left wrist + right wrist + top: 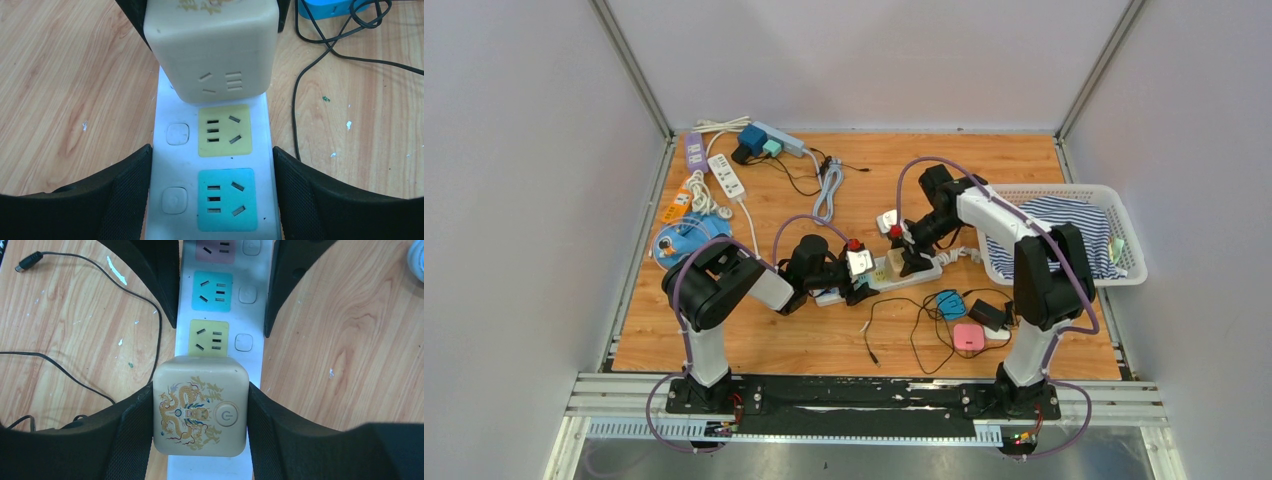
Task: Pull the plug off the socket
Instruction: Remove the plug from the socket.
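**Cube plug grasped, extraction not yet made**

The cream cube-shaped plastic plug with a gold dragon print [200, 405] sits on the white plastic power strip with coloured sockets [250, 315]. It is just beside the yellow socket [210, 337], near the middle of the wooden desk [65, 90]. The right claw [200, 390] is partly closed, its pads [135, 440] pressed to two opposite sides of the cube. The left claw [212, 155] stands wide, its fingers [125, 200] against the strip's long edges beside the teal socket [227, 200], clasping the strip. Bracing and grasping appear done, and the upward pull is left; no gap under the cube is evident. The cube's printed face points up, with its prongs presumably down, and it has no marked long axis. The strip's long axis runs left to right across the desk in the top view.
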### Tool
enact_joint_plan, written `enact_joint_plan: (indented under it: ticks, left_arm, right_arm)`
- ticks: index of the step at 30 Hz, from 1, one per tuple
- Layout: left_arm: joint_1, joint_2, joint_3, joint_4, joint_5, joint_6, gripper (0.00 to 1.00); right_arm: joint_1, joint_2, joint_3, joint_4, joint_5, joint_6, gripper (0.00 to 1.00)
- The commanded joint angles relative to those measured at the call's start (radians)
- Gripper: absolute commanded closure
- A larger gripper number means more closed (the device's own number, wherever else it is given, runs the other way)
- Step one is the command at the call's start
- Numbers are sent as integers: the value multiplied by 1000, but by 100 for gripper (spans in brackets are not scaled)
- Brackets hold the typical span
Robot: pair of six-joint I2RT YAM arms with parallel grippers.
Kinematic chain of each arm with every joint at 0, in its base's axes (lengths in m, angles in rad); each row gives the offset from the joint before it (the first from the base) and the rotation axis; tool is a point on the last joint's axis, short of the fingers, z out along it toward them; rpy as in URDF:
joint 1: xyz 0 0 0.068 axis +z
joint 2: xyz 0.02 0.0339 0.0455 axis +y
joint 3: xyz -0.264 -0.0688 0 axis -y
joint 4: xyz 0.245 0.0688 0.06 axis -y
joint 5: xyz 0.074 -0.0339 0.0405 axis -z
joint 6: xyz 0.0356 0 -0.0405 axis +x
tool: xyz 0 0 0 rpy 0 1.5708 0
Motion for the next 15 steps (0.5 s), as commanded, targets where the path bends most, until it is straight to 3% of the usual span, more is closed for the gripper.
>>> enact_joint_plan:
  ticks: [1,6,15]
  left_arm:
    - [9,18,-9,-61,-75,-3,100]
    - [9,20,-10,-61,-77,-4,100]
    - [9,20,-9,-61,-80,-4,100]
  right_arm:
    - [-40,-71,-16,-112,-115,-9,100]
    - [-24,-82,-26,-113,-175,-12,100]
    - [1,-108,-23,-122,-148,-24,100]
